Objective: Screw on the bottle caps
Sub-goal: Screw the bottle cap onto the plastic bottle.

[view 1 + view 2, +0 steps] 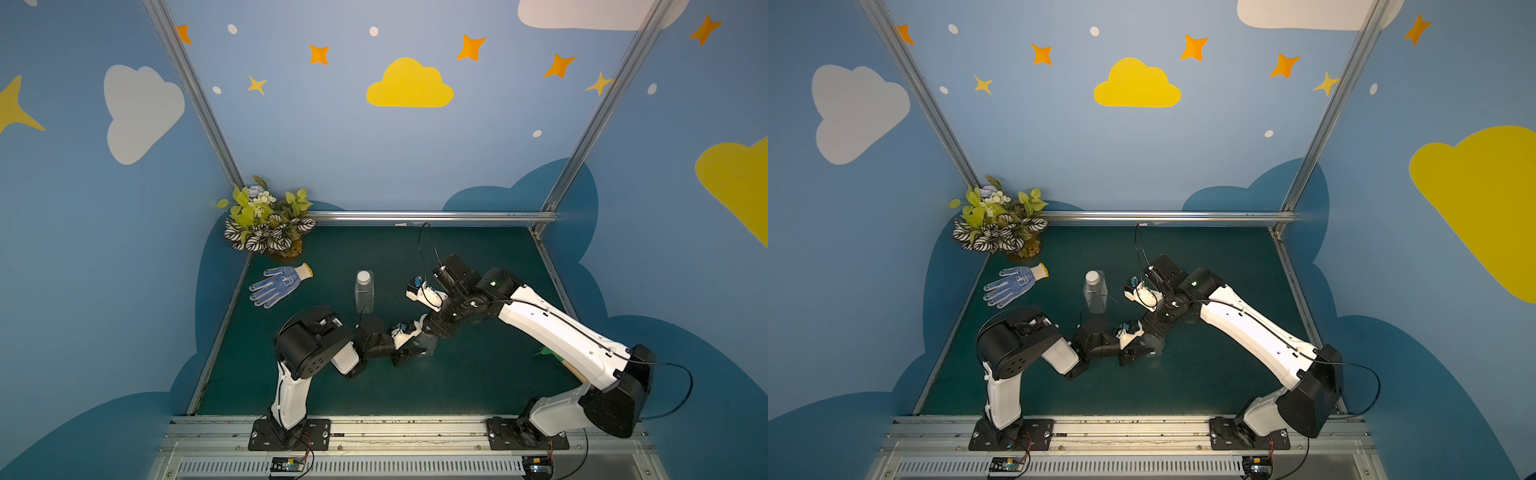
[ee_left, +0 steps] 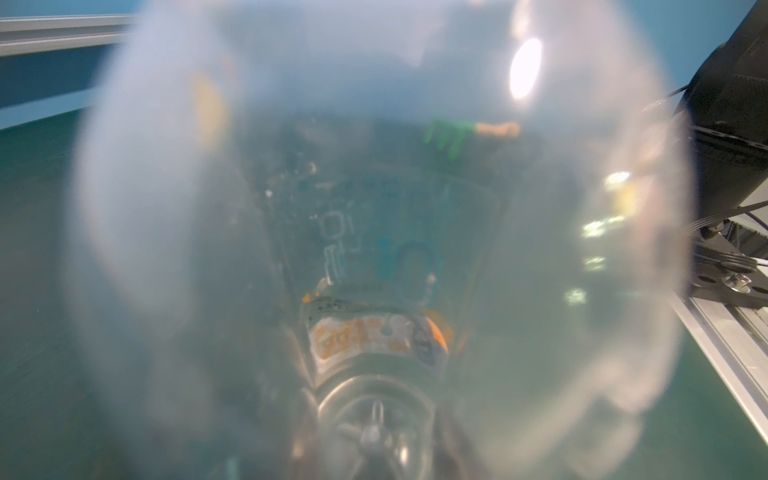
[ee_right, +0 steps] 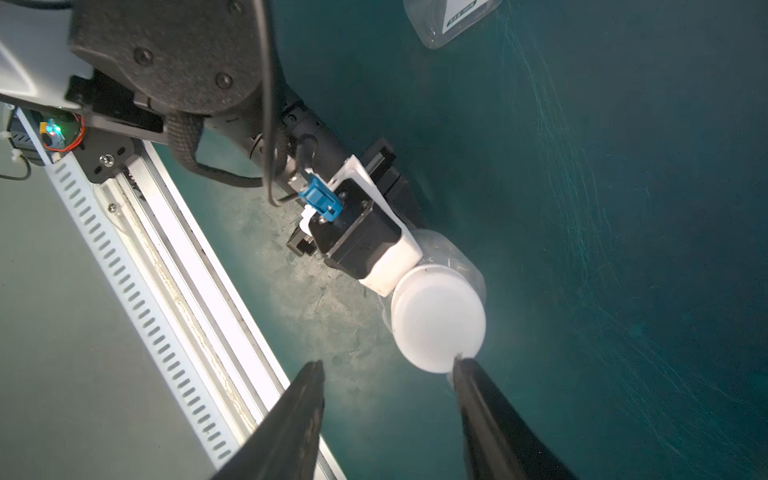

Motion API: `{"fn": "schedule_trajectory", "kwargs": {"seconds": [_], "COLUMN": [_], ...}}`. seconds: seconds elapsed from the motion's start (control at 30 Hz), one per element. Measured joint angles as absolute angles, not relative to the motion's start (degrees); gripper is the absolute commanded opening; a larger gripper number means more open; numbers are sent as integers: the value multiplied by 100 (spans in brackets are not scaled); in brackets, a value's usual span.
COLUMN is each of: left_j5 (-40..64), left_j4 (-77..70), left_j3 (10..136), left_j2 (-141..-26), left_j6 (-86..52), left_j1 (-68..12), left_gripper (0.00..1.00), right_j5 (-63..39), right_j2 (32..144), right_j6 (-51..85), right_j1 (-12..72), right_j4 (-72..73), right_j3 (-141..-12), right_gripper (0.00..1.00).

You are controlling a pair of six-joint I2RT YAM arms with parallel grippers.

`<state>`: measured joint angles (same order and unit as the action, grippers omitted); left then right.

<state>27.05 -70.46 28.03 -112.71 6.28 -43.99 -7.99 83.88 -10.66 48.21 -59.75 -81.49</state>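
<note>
Rectangular bottle (image 1: 364, 296): stands upright on the desk (image 1: 478, 270) with a second cap (image 1: 363, 276) on its neck; this half of the task looks done, though how tight the cap sits cannot be told.
Round bottle (image 2: 374, 249): off the right side of the rectangular bottle and nearer the robot's bases; it fills the left wrist view.
Left hand (image 1: 417, 347): jaws spread wide around the round bottle, bracing it.
White cap (image 3: 438, 318): sits on the round bottle's neck; whether the thread has caught cannot be told.
Right hand (image 3: 386, 368): poised over the white cap, jaws apart and gripping nothing; one of its fingers (image 3: 478, 399) touches the cap's rim, the other stands clear.
Step in hand: capping the round bottle.
Next move calls for: centring the jaws on the white cap, pinching it, then turning it while the left hand resists.
</note>
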Motion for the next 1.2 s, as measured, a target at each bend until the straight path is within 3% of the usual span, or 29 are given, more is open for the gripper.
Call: {"fn": "schedule_trajectory", "kwargs": {"seconds": [0.57, 1.2], "left_j5": [2720, 2718], "left_j4": [-7004, -6958], "left_j3": [2808, 2808], "left_j2": [-11262, -11238], "left_j6": [716, 735], "left_j1": [-4399, -4399], "left_gripper": [41, 41], "right_j5": [-489, -91], "right_j2": [8925, 9083], "right_j6": [-1170, -1168], "right_j1": [4823, 4923], "right_j4": [-6130, -6173], "right_j3": [-8462, -8493], "right_gripper": [45, 50]}}
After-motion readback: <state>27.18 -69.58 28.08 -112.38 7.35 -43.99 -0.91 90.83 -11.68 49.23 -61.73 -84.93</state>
